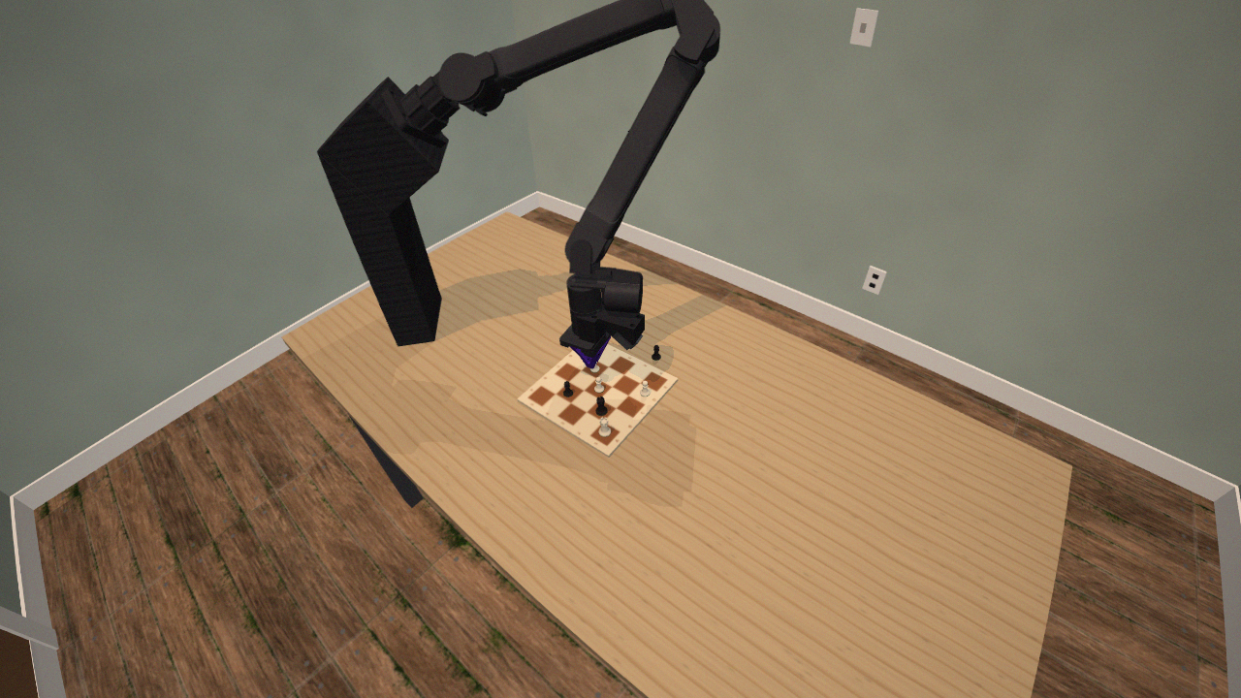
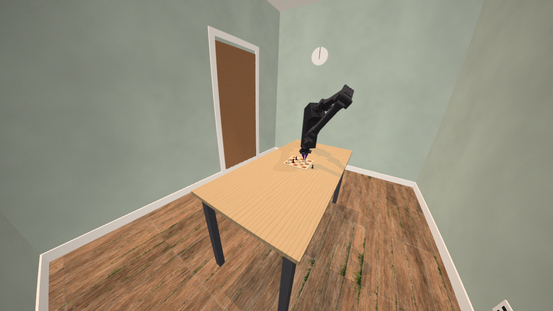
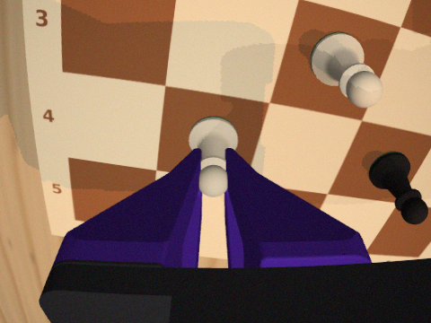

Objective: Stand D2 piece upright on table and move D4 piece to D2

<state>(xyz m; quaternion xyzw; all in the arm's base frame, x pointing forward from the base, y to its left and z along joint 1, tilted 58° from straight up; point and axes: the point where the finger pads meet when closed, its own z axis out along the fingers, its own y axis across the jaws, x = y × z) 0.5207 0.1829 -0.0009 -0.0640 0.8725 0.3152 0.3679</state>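
The bench [image 1: 780, 521] is a long light-wood slab, and the arm [image 1: 624, 165] arches up from its far end and drops straight down over the board [image 1: 545, 389], which sits toward that same end.

The board is a small brown-and-cream checker with digits along its edge; 3, 4 and 5 are readable in the wrist view. The end effector [image 3: 214, 186] is down at the far corner of the board, purple fingers pointing at it, and it's clenched on the white pawn [image 3: 214, 152]: the pads press both sides of the pawn's neck and head. That pawn stands upright on a brown square in row 4, base still on the board as far as the wrist view shows.

Other bits: a second white pawn [image 3: 347, 68] stands a couple of squares away toward row 3, and a black pawn [image 3: 398, 182] is below and to the right of it in the wrist view. In the top view there's one more black pawn [image 1: 655, 352] standing upright on the bench just off the board's far edge, apart from everything else. A few more pieces dot the board but they're too small to place by square.
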